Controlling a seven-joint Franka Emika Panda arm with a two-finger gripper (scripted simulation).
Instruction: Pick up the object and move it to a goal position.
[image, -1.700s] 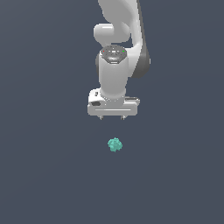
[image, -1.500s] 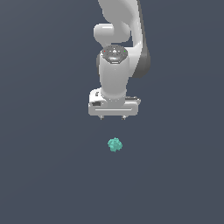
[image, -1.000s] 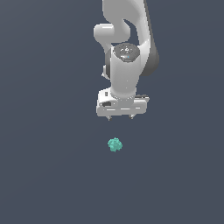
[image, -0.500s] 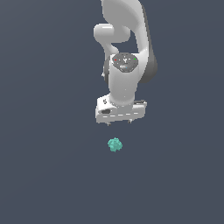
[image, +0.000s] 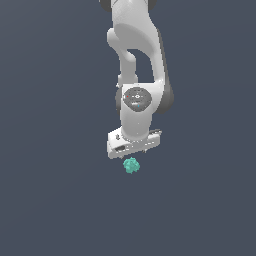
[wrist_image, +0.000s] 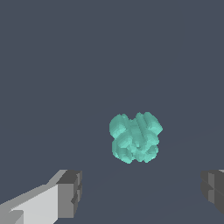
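The white gripper (image: 132, 153) points down with its jaws spread wide, holding nothing and touching nothing. The small teal bumpy ball (image: 131, 165) lies on the dark floor (image: 50, 200) just below it, between the two fingers (wrist_image: 70, 194) in the wrist view.

In the exterior view the gripper (image: 133, 151) shows both fingertips below its white body, set well apart, so it reads as open there. The arm (image: 132, 30) is cut off by the upper edge. In the wrist view both fingers (wrist_image: 70, 193) run off the frame, showing only their tips.
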